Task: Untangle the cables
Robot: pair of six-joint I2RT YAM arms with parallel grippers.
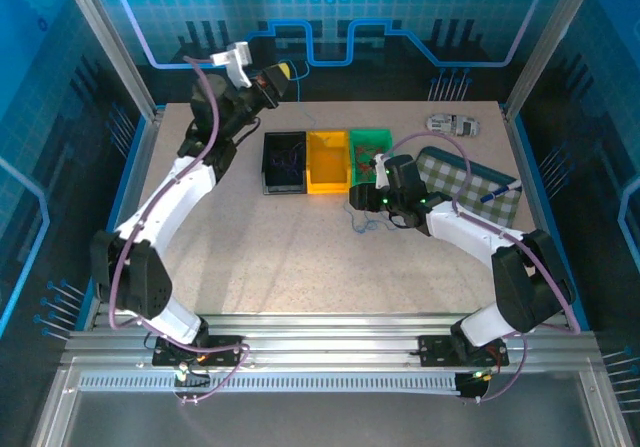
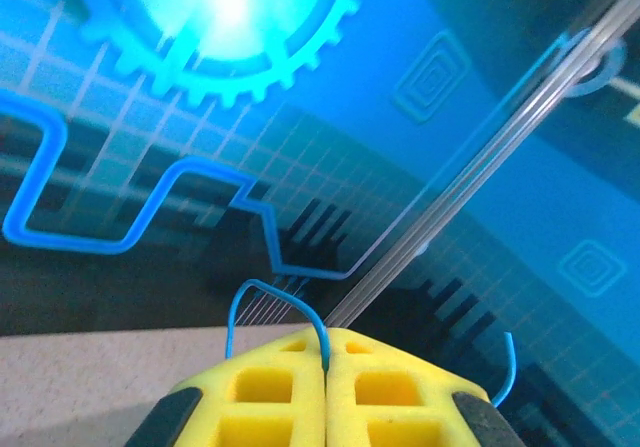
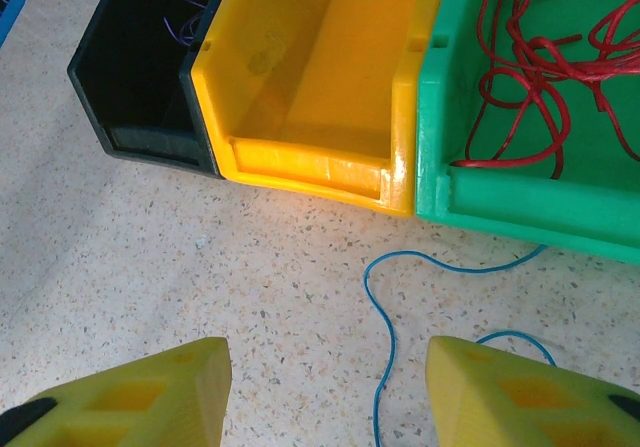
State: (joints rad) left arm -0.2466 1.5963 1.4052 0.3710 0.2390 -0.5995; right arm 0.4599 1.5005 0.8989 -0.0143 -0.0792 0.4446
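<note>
The thin blue wire [image 3: 378, 297] snakes over the speckled surface [image 3: 150, 257] just near of the green plastic bin [image 3: 520, 202], where the tangled red wires [image 3: 540, 57] lie. My right end effector [image 3: 325, 367] hangs about half open over that wire, holding nothing. My left end effector [image 2: 328, 352], raised at the far left, is pinched shut on a thin blue strand [image 2: 262, 285]. If both are one wire, a harder pull from my left could whip it from under my right, or snag a bin edge.
</note>
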